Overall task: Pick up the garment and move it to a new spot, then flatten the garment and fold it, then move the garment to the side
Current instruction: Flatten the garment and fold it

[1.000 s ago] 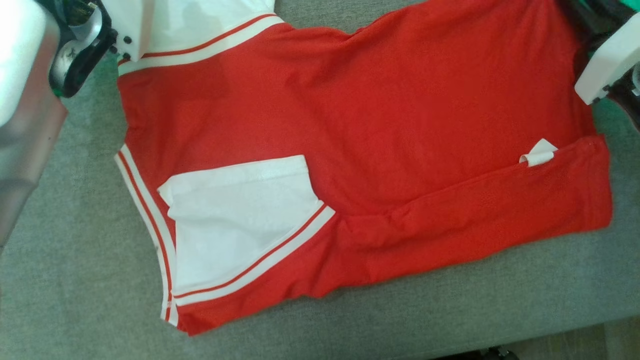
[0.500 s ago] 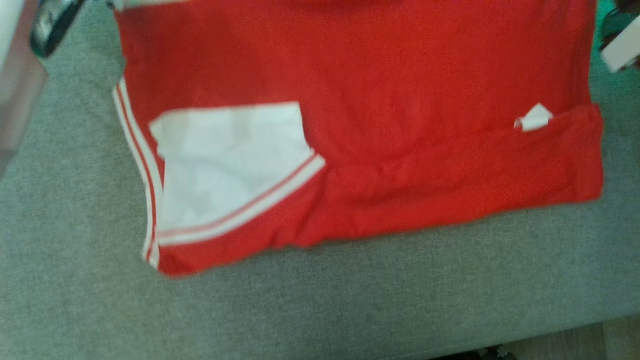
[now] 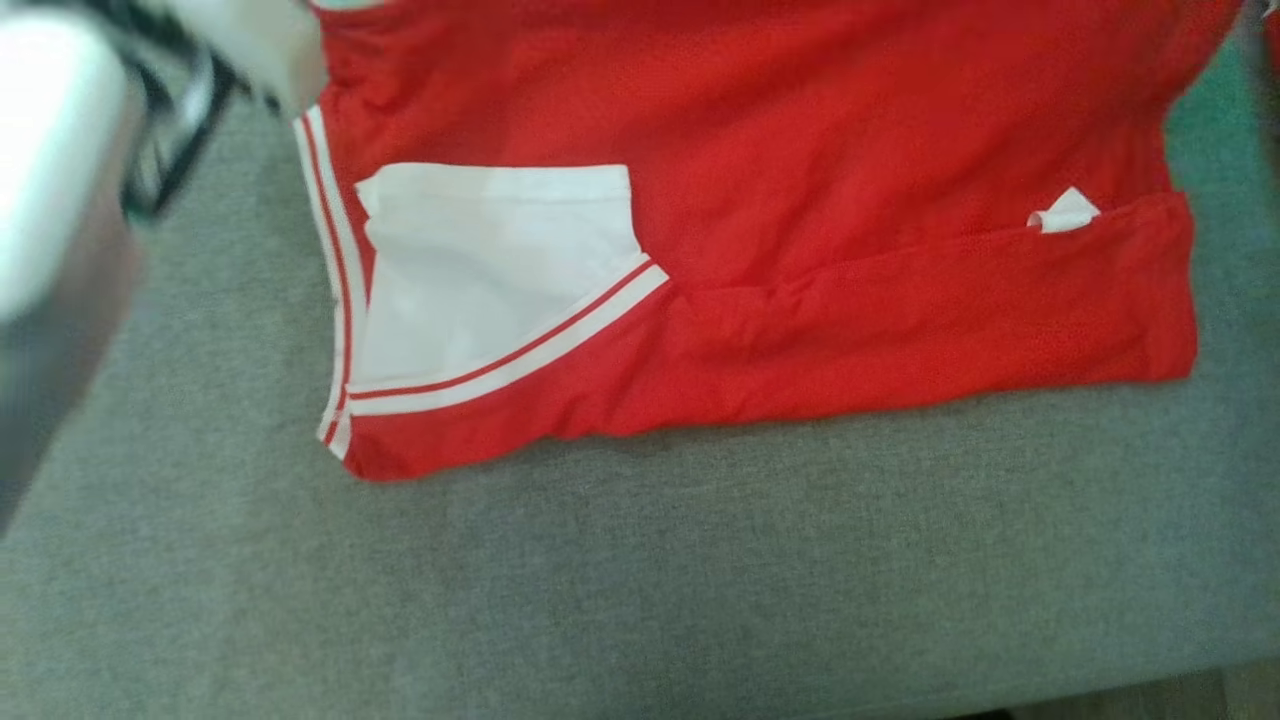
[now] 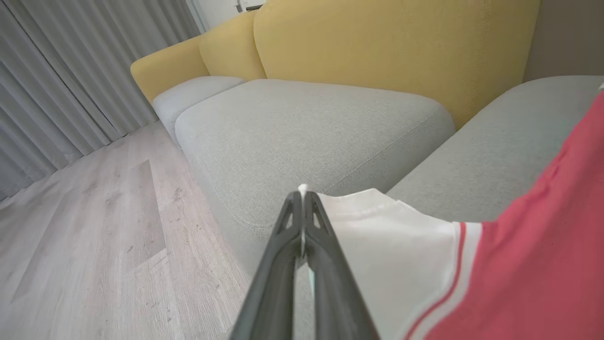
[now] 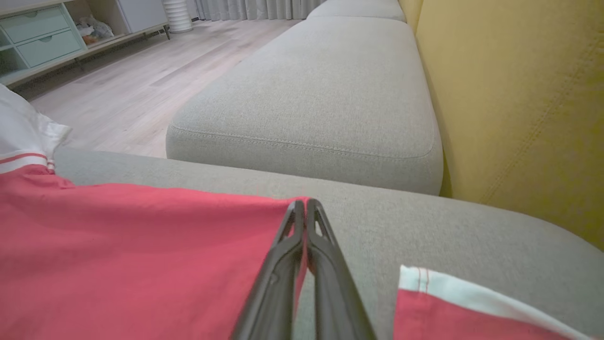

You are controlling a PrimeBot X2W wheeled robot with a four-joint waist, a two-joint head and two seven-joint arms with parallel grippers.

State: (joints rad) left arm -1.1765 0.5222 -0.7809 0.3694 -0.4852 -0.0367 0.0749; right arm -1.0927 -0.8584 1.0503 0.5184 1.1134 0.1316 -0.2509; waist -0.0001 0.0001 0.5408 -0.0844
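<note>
Since the earlier head frames the camera has shifted: the garment [image 3: 800, 150] now sits higher in that view, with more grey sofa seat [image 3: 700, 580] showing below its near edge. The white sleeve [image 3: 500, 270], the small white label [image 3: 1065, 212] and the folded strip along the near edge keep the same arrangement.

1. Garment: red with white, red-striped trim. Its near part lies on the sofa seat and its far part, lifted by both grippers, runs past the top of the head view.
2. Left tool [image 4: 302, 189]: fingers pressed together – clamped on a white edge of the garment, with a sliver of white cloth showing between the tips. The pale left forearm [image 3: 50, 150] is blurred at the upper left of the head view.
3. Right tool [image 5: 306, 202]: fingers pressed together, clamped on a red edge of the garment, lifted off the seat.
4. Surroundings: a yellow backrest [image 5: 519, 94] rises behind the seat, and a pale wooden floor [image 4: 94, 226] lies beside the sofa.
</note>
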